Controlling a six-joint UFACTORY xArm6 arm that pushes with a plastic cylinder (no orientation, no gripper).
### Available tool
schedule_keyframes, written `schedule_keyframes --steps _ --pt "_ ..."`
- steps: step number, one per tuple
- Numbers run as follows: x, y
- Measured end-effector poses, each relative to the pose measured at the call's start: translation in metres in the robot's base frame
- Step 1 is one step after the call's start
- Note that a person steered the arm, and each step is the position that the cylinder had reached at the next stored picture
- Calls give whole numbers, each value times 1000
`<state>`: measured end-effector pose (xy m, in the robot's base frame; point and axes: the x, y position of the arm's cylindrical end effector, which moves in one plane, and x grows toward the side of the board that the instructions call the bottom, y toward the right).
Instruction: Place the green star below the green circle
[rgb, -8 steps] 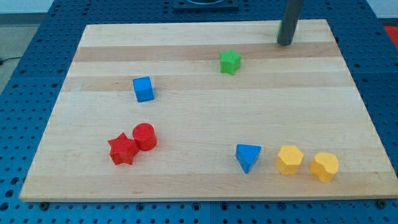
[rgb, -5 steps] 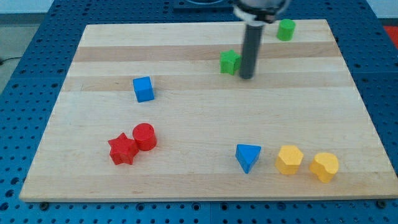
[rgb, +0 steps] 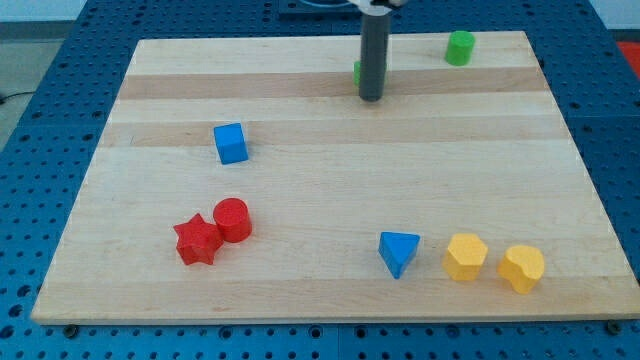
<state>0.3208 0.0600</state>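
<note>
The green circle (rgb: 460, 47) sits near the view's top right corner of the wooden board (rgb: 330, 290). The green star (rgb: 357, 72) is almost fully hidden behind my dark rod; only a green sliver shows at the rod's left side. My tip (rgb: 371, 97) rests on the board just in front of the star, to the left of and below the green circle.
A blue cube (rgb: 230, 143) lies at the left of centre. A red star (rgb: 197, 240) and a red cylinder (rgb: 232, 219) touch at the lower left. A blue triangle (rgb: 399, 252), a yellow hexagon (rgb: 465, 257) and a yellow heart (rgb: 522, 268) line up at the lower right.
My rod swung from over the green circle down and left to the star's right side, then moved up and left. The star has shifted toward the view's top and is now hidden behind the rod.
</note>
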Motion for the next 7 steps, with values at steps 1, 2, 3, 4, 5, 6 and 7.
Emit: schedule_keyframes --steps 1,2,3,4,5,6,7 --pt "0 10" --pt "0 -7" --pt "-19 -54" --pt "-37 -24" --pt "-41 30" --pt "-42 58" --pt "-30 33"
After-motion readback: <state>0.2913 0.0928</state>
